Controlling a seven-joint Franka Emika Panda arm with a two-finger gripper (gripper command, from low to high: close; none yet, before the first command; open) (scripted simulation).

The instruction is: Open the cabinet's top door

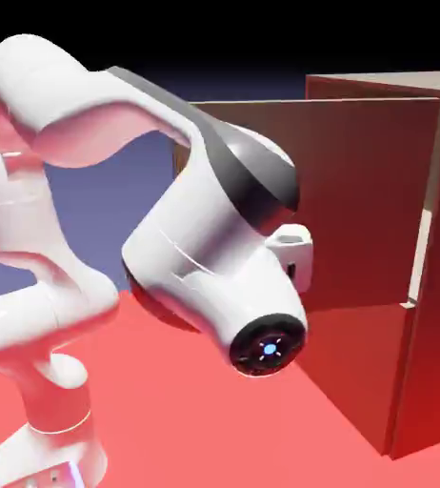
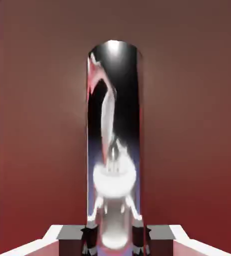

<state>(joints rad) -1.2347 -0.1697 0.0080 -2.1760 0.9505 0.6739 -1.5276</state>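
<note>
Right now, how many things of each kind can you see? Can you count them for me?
Robot arms: 1, white
Cabinets: 1, reddish-brown wood
Doors swung open: 1, the top door
Silver bar handles: 1, with the jaws shut on it in the hand view
Red tables: 1
Total: 5

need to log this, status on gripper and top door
gripper shut on handle. top door swung out from cabinet. nothing in the way.
</note>
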